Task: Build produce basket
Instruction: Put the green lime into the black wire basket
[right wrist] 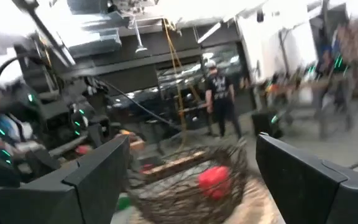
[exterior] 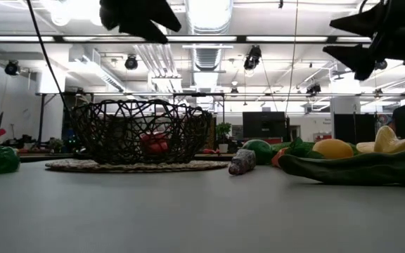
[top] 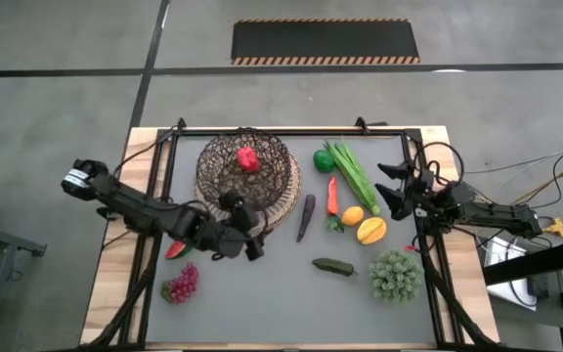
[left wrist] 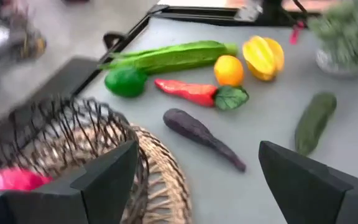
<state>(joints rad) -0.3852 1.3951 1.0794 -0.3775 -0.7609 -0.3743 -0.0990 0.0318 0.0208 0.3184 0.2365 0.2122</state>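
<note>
The dark wire basket (top: 245, 176) stands on its tan woven base at the table's far left-centre, with a red pepper (top: 248, 157) inside. My left gripper (top: 250, 225) is open and empty, raised just near of the basket; its wrist view shows the basket (left wrist: 61, 140) and the dark eggplant (left wrist: 201, 135). My right gripper (top: 387, 186) is open and empty, raised at the far right, facing the basket (right wrist: 191, 183). Green pepper (top: 324, 159), green stalks (top: 352, 171), carrot (top: 332, 196), eggplant (top: 305, 217), orange (top: 353, 216), yellow fruit (top: 371, 231) and cucumber (top: 333, 266) lie on the table.
A watermelon slice (top: 175, 249) and red grapes (top: 181, 284) lie near left, beside my left arm. A bushy green plant (top: 396, 276) stands near right. A black frame (top: 291, 130) borders the grey mat. A person (right wrist: 221, 99) stands in the room beyond.
</note>
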